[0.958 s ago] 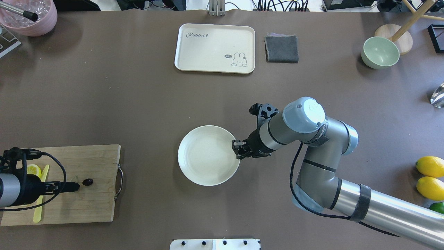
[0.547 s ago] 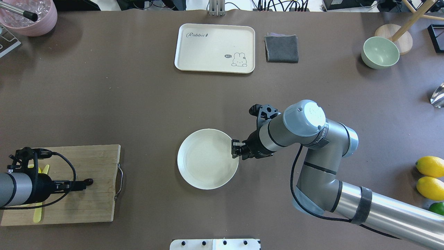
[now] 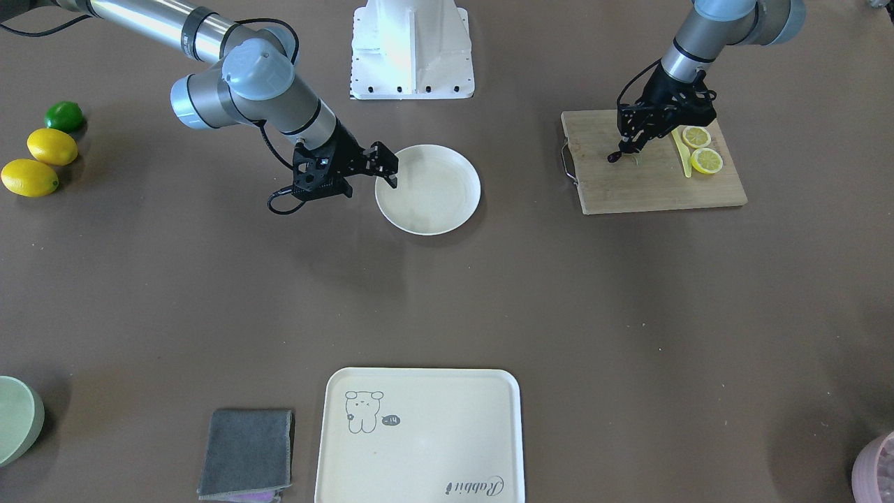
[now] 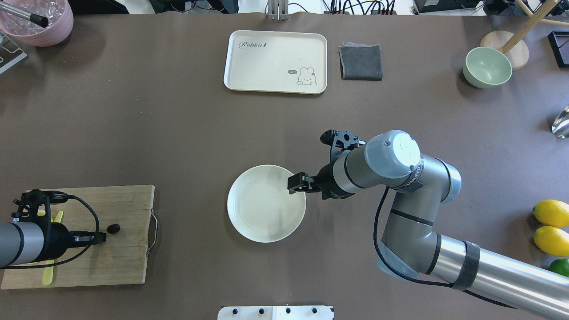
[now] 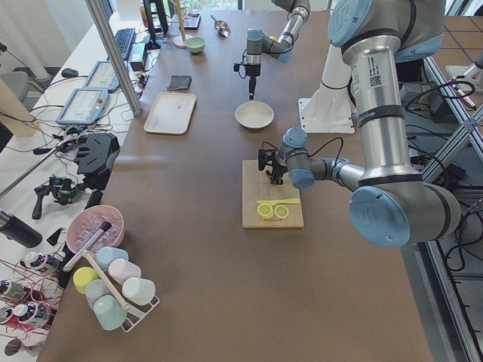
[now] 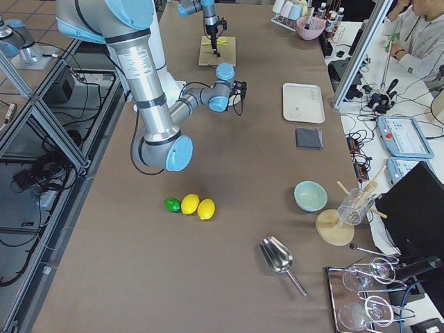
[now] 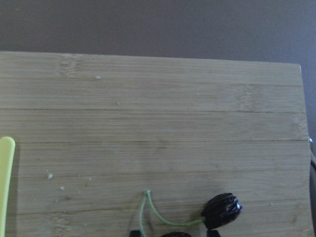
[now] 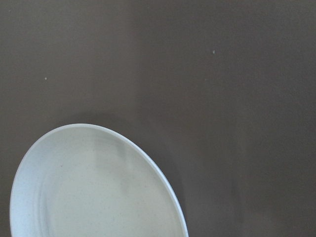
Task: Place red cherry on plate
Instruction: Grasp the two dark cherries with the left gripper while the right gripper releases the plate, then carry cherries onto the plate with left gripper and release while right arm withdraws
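Red cherry (image 7: 222, 211): 2 wrinkled near-black fruits, thin green stems, on left cutting board (image 4: 124, 262). Left gripper (image 4: 103, 238) closing around 1; right gripper (image 4: 295, 183) released over plate (image 4: 262, 218).

The brown table (image 4: 178, 133) carries a round white plate (image 4: 249, 222) near its middle, a wooden cutting board (image 4: 124, 266) on the robot's left, and a cream tray (image 4: 266, 62) at the far edge with a grey cloth (image 4: 361, 62) just beside it. A green bowl (image 4: 487, 66), two lemons (image 4: 551, 212) and a lime (image 4: 561, 265) lie on the right, and a pink bowl (image 4: 60, 31) sits far left.
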